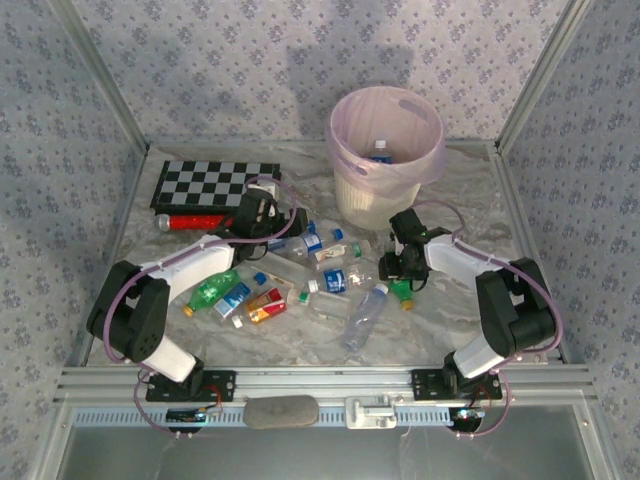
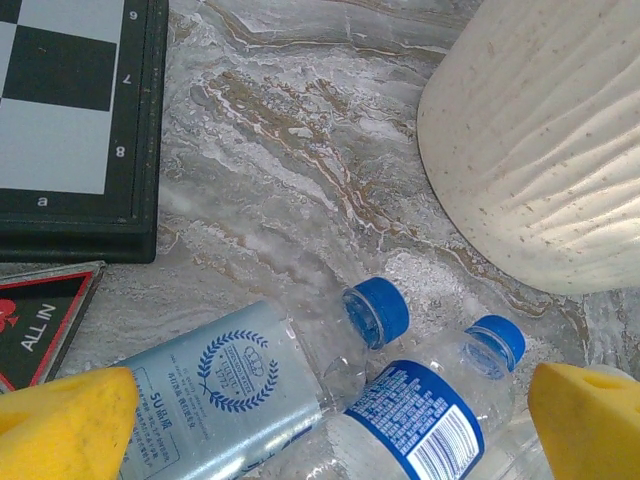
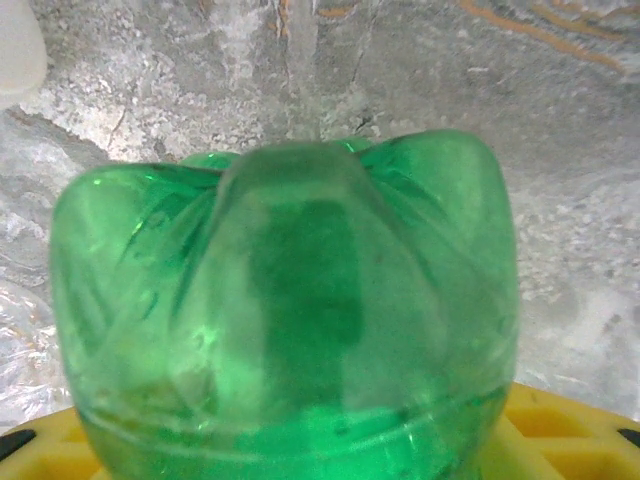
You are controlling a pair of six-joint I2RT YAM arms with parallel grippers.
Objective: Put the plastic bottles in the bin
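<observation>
The bin [image 1: 352, 196] stands at the far edge of the worktop [image 1: 465, 195], right of its middle, with one white-capped bottle [image 1: 380, 151] showing inside. Many more bottles [image 1: 365, 316] lie scattered across the middle of the worktop, so most of the job looks still to do. The right gripper [image 1: 400, 268] grasps a green bottle [image 3: 290, 320] just before the bin. The left gripper [image 2: 325, 415] hangs wide open over two clear bottles [image 2: 415, 415].
</observation>
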